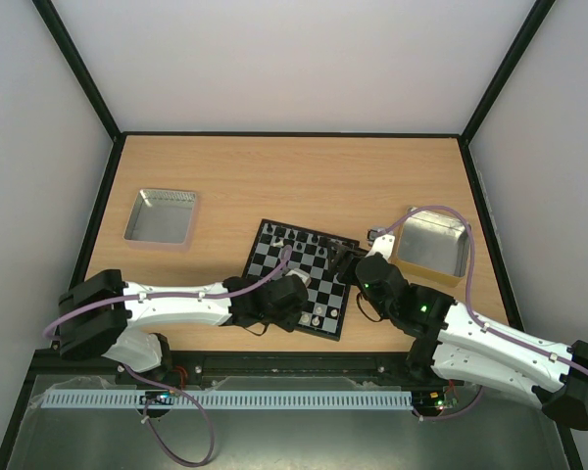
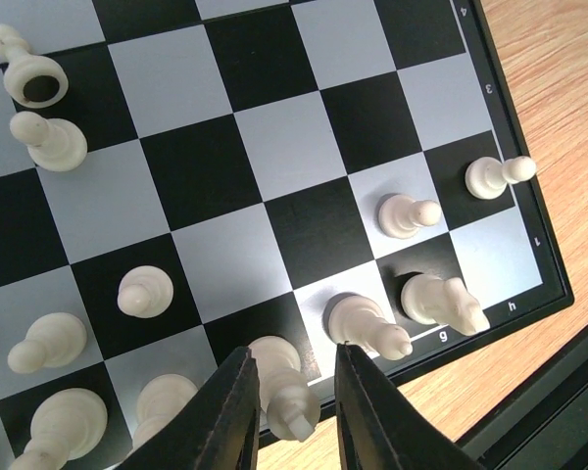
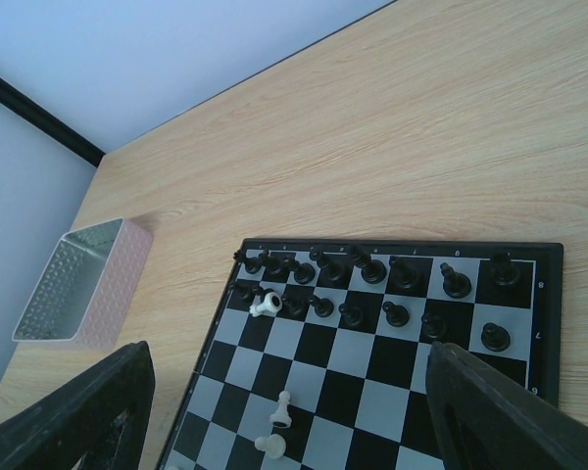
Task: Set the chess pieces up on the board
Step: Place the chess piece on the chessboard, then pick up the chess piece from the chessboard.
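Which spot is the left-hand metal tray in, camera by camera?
Top external: metal tray sits left of centre, about mid-height.
Left wrist: not in it.
Right wrist: at the left edge, mid-height.
Shared landmark: the board, seen in all three views.

Board [image 3: 372, 362] mid-squares mostly free; black pieces [image 3: 372, 269] crowd far rows, white pieces [image 2: 372, 328] crowd near edge.

Board [image 1: 318, 279] lies between left tray [image 1: 162, 217] and right tray [image 1: 431, 245].
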Tool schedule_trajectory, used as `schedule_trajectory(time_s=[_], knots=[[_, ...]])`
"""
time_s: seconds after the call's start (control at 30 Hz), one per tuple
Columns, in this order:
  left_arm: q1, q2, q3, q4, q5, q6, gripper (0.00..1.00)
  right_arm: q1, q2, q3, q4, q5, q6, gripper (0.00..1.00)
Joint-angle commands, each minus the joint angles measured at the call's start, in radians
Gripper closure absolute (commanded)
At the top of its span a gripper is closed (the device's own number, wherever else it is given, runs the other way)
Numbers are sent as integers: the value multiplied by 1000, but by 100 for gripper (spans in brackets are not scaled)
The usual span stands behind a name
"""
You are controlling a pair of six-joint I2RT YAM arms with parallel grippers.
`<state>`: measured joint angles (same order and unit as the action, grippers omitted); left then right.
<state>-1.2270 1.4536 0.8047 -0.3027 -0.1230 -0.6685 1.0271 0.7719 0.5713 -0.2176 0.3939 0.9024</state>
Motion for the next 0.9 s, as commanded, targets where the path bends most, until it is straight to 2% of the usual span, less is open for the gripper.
schedule_trajectory(time_s=[0.0,0.23,0.33,0.47,0.7,0.87], knots=[[7,-28,-6,-8,-8,4,72,-4,-10,-12,18,21,17,25],[19,-90,44,-32,-52,-1,55,-4,14,12,10,-2,-2,25],[48,-146,56,-43,-83,-19,53,-4,42,31,8,-31,-17,26],[135,-259,28,-48,-128,-66,51,-3,106,58,21,-104,-69,28],[354,-489,-110,-67,-119,-143,45,-2,367,182,-17,-231,-153,38],[493,-570,-187,-94,-57,-174,44,0,573,293,-77,-287,-177,55]])
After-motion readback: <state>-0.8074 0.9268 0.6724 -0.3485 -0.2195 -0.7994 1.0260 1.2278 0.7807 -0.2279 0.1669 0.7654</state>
